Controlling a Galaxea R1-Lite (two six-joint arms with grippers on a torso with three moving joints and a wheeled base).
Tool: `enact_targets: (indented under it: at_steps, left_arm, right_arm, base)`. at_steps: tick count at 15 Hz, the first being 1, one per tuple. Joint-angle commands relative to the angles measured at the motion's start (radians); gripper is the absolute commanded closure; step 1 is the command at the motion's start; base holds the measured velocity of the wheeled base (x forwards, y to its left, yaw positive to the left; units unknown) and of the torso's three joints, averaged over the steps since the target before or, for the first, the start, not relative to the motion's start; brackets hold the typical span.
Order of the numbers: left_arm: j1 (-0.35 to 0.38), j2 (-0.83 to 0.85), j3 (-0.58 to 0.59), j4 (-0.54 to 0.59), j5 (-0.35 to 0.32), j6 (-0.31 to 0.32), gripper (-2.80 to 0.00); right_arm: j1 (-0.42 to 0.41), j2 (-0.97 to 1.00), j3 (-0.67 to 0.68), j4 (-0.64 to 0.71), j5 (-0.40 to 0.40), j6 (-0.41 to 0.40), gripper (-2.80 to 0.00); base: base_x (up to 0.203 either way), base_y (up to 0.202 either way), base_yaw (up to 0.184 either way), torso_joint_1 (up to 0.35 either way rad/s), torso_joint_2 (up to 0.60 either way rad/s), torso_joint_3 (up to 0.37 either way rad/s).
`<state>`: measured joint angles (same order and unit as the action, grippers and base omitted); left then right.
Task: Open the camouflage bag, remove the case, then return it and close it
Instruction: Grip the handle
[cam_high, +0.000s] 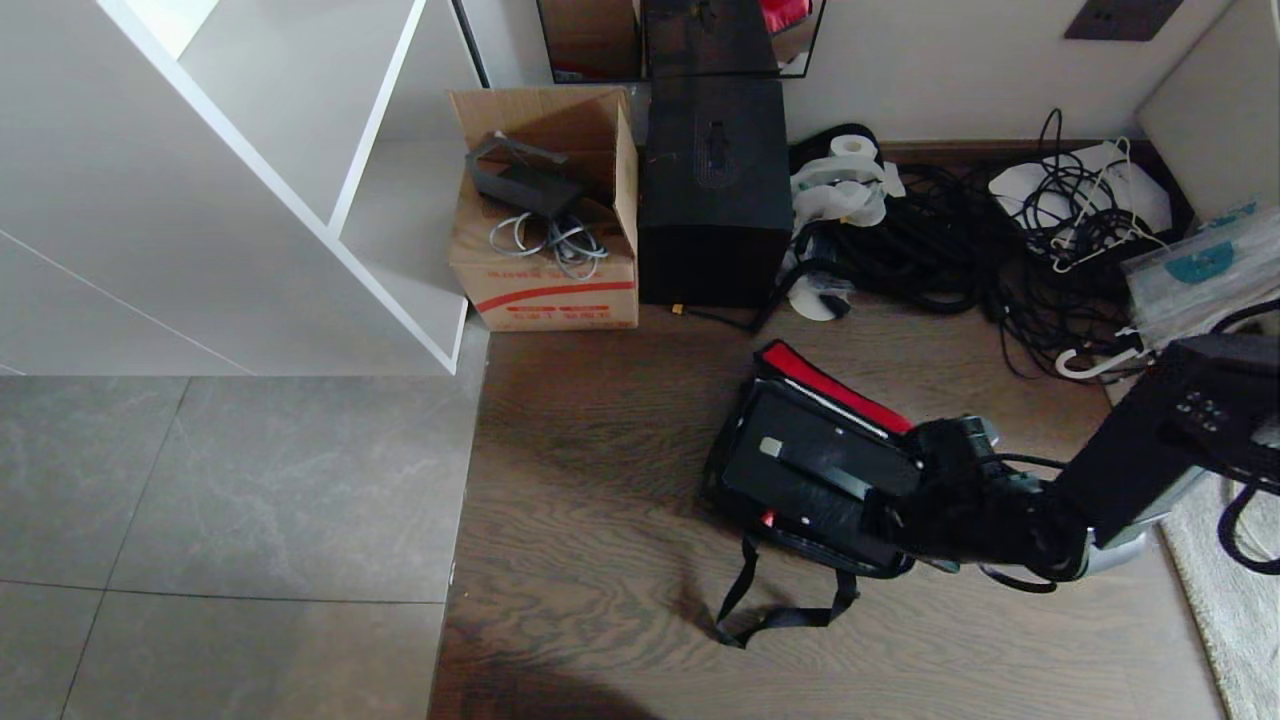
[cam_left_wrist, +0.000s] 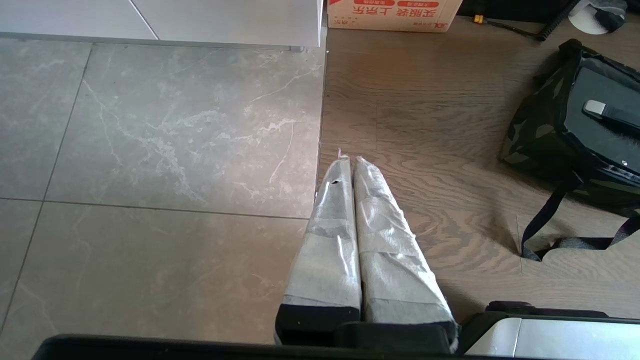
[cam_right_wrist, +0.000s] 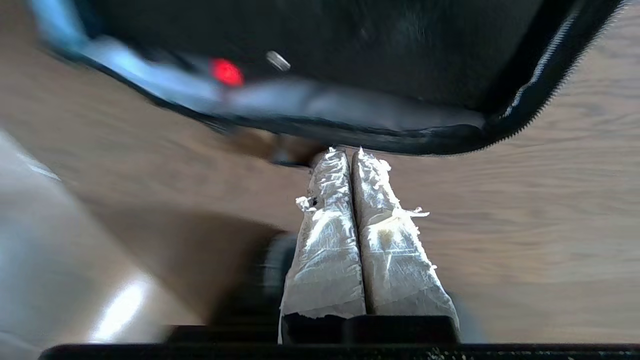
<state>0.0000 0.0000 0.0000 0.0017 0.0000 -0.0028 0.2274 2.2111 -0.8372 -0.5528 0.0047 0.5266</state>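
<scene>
On the wood floor: open bag (cam_high: 740, 470) with the case (cam_high: 810, 470) lying flat inside.

Lid folded back toward the wall, red lining (cam_high: 835, 388) up; black strap (cam_high: 780, 610) trailing over the boards in front. The case shows its bar handle (cam_high: 825, 462) and, at the near edge, a small red knob (cam_right_wrist: 226, 72). The right gripper (cam_right_wrist: 348, 152) reaches in from the right, fingers pressed together, tips just at the bag's zippered rim (cam_right_wrist: 540, 75) and holding nothing; whether they touch the rim cannot be told. The left gripper (cam_left_wrist: 348, 159), fingers together and empty, hangs over the seam between tile (cam_left_wrist: 150, 150) and wood, well apart from the bag. A cardboard box (cam_high: 550, 250), black cube (cam_high: 715, 200) and cables (cam_high: 960, 250) sit by the wall.
</scene>
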Motion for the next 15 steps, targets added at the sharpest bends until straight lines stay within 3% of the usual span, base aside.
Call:
enact_targets:
  at_steps: [1, 5, 11, 13, 15]
  left_arm:
    - [0.000, 0.002, 0.000, 0.000, 0.000, 0.000, 0.00]
    - [0.000, 0.002, 0.000, 0.000, 0.000, 0.000, 0.00]
    - [0.000, 0.002, 0.000, 0.000, 0.000, 0.000, 0.00]
    - [0.000, 0.002, -0.001, 0.000, 0.000, 0.000, 0.00]
    - [0.000, 0.002, 0.000, 0.000, 0.000, 0.000, 0.00]
  right_arm:
    - [0.005, 0.093, -0.031, -0.002, -0.035, -0.043, 0.00]
    - [0.006, 0.122, -0.037, 0.059, -0.068, -0.154, 0.00]
    - [0.007, 0.070, -0.003, 0.036, -0.051, -0.167, 0.00]
    - [0.006, 0.038, 0.061, -0.011, -0.026, -0.251, 0.00]
    - [0.007, 0.048, 0.095, -0.118, 0.018, -0.262, 0.00]
  base:
    - [0.000, 0.000, 0.000, 0.000, 0.00, 0.000]
    - [0.000, 0.000, 0.000, 0.000, 0.00, 0.000]
    - [0.000, 0.000, 0.000, 0.000, 0.00, 0.000]
    - [0.000, 0.000, 0.000, 0.000, 0.00, 0.000]
    - [0.000, 0.000, 0.000, 0.000, 0.00, 0.000]
